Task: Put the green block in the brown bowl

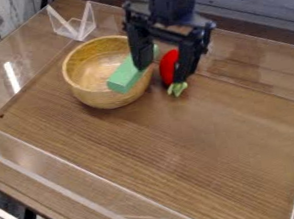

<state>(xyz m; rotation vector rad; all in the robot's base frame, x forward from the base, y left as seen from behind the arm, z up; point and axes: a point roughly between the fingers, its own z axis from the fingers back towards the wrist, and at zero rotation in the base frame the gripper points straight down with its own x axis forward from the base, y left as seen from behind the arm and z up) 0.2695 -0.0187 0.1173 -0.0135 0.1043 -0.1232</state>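
Observation:
The light green block (pixel 128 78) leans tilted on the near right rim of the brown bowl (pixel 94 68), its lower end inside the bowl. My gripper (pixel 166 67) hangs low just right of the bowl and is open, with nothing held. Its left finger (pixel 141 48) stands at the block's upper end; whether it touches the block I cannot tell. Its right finger (pixel 189 58) is beside a red strawberry toy (pixel 174 72), which shows between the two fingers.
A clear plastic wall (pixel 36 165) rims the wooden table on the left and front. A small clear plastic stand (pixel 69 23) sits at the back left behind the bowl. A dark edge runs along the back right.

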